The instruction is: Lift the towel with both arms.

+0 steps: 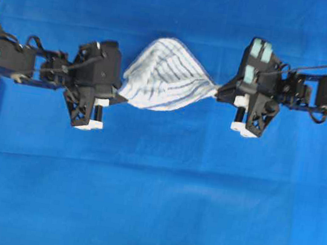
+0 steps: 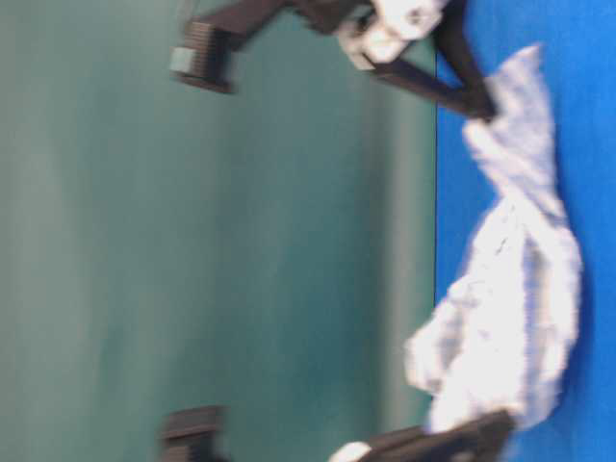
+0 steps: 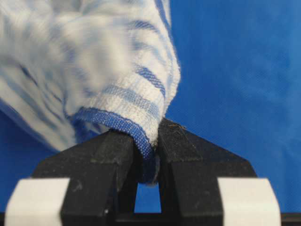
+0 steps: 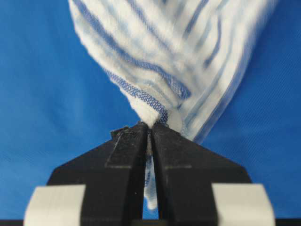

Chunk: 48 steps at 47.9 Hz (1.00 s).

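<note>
The towel [image 1: 164, 77], white with thin blue stripes, stretches between my two grippers and bulges in the middle over the blue sheet. My left gripper [image 1: 120, 95] is shut on the towel's left corner. In the left wrist view the blue hem of the towel [image 3: 108, 70] is pinched in the left gripper [image 3: 149, 141]. My right gripper [image 1: 218, 92] is shut on the right corner. In the right wrist view the towel [image 4: 188, 56] fans out from the right gripper [image 4: 149, 126], with a strip trailing down between the fingers. The table-level view shows the towel [image 2: 520, 318] bunched between both sets of black fingers.
A large plain blue sheet [image 1: 152, 206] covers the whole table. Both black arms reach in from the left and right edges of the overhead view. A dull green wall [image 2: 241, 241] fills the rest of the table-level view.
</note>
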{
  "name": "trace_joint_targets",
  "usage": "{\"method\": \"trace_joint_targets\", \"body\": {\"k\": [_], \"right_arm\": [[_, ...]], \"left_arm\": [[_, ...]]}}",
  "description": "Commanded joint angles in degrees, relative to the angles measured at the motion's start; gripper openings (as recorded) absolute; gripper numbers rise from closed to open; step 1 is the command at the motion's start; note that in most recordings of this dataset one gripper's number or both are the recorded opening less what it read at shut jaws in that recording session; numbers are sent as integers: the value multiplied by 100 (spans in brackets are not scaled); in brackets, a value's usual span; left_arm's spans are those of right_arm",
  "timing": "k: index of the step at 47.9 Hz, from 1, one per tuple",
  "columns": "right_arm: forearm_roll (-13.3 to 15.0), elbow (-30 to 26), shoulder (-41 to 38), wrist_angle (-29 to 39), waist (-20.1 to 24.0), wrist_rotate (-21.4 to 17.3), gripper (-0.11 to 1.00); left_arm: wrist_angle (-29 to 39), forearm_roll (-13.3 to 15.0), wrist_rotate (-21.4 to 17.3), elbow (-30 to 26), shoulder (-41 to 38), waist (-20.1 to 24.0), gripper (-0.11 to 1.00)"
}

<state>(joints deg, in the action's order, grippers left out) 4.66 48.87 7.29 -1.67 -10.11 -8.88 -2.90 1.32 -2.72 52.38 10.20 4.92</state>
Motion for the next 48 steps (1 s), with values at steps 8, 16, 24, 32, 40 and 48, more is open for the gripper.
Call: {"method": "trace_joint_targets", "body": {"k": [8, 16, 24, 32, 40, 48], "right_arm": [[18, -431, 1090, 659, 18, 79, 4], [26, -765, 1573, 1160, 18, 79, 4], [26, -1178, 1898, 1617, 18, 79, 4], [97, -1626, 2136, 1995, 18, 132, 4], [149, -2109, 2259, 2355, 18, 158, 4], [176, -2514, 2355, 2689, 18, 185, 4]], "left_arm": [[712, 9, -9, -272, 1072, 79, 5], [1248, 9, -9, -501, 1661, 149, 5], [1714, 9, -9, -844, 2162, 202, 5], [2136, 9, -9, -1204, 2505, 264, 5], [2522, 9, -9, -1582, 2698, 396, 5], [2900, 9, -9, -1986, 2777, 501, 5]]}}
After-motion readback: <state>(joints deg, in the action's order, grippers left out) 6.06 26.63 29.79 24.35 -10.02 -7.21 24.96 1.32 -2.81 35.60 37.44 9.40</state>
